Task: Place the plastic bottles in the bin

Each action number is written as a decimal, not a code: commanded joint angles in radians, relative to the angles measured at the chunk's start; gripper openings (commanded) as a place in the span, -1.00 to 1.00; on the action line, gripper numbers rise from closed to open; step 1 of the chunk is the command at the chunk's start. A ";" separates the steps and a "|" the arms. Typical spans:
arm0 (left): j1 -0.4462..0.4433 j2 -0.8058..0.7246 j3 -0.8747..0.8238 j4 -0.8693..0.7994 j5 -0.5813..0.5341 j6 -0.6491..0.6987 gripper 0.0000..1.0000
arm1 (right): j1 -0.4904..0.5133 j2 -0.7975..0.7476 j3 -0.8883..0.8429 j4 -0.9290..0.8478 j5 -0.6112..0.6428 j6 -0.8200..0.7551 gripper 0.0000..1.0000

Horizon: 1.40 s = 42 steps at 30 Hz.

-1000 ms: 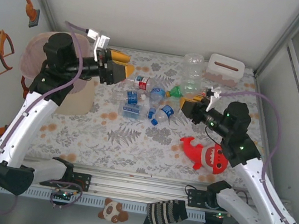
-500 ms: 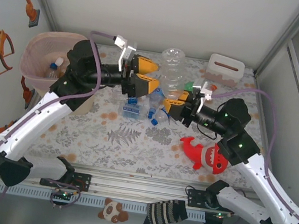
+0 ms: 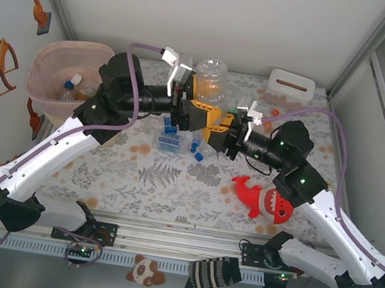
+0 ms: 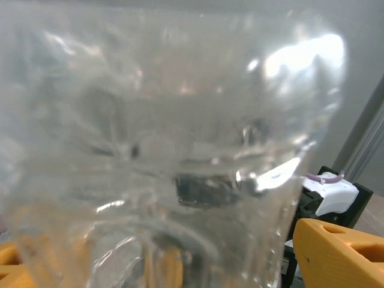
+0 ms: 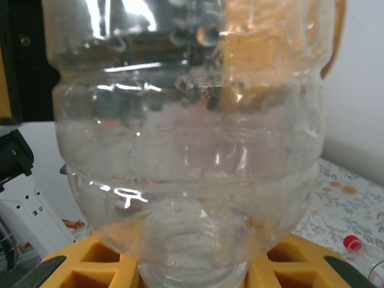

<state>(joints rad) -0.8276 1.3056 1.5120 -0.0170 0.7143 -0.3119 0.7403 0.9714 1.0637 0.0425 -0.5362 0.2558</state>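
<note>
A large clear plastic bottle [image 3: 211, 80] stands bottom-up above the middle of the table. My right gripper [image 3: 218, 127] is shut on its neck; in the right wrist view the neck sits between the yellow jaws of the right gripper [image 5: 192, 273] and the bottle [image 5: 186, 120] rises above them. My left gripper [image 3: 202, 100] straddles the bottle's body, open, with one yellow finger [image 4: 342, 252] beside the bottle [image 4: 168, 132]. Small bottles with blue labels [image 3: 168, 140] lie on the table under the grippers. The pink bin [image 3: 46, 57] stands at the far left with a bottle [image 3: 71, 84] inside.
A red shark plush [image 3: 265, 200] lies at the right front. A white slotted box [image 3: 289, 90] sits at the back right. A red-capped bottle [image 5: 355, 245] lies on the patterned cloth. The cell walls close in on both sides.
Both arms came together at the table's middle. The right gripper raised the big clear bottle bottom-up, and the left gripper moved from near the bin to straddle its body.
</note>
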 commanded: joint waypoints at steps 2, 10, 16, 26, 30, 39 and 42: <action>-0.013 0.005 0.031 -0.006 -0.010 0.033 0.58 | 0.011 0.001 0.032 0.036 0.028 -0.020 -0.83; -0.013 -0.011 0.016 -0.012 -0.033 0.041 0.22 | 0.013 0.000 0.028 0.030 0.046 -0.024 -0.81; -0.011 -0.025 0.023 -0.042 -0.059 0.064 0.15 | 0.015 -0.012 0.031 0.006 0.058 -0.029 -0.45; 0.077 -0.077 0.037 -0.172 -0.185 0.063 0.04 | 0.014 -0.086 0.004 -0.102 0.109 -0.033 0.38; 0.159 -0.111 0.042 -0.253 -0.290 0.048 0.01 | 0.014 -0.124 -0.011 -0.140 0.141 -0.042 0.38; 0.431 -0.165 0.041 -0.422 -0.528 -0.145 -0.14 | 0.014 -0.149 -0.017 -0.168 0.180 -0.053 0.37; 0.516 -0.175 0.050 -0.474 -0.587 -0.185 -0.16 | 0.014 -0.145 -0.014 -0.170 0.189 -0.053 0.37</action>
<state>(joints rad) -0.3584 1.1538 1.5295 -0.4179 0.2157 -0.4206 0.7506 0.8299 1.0550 -0.1268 -0.3702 0.2184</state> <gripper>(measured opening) 0.578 0.685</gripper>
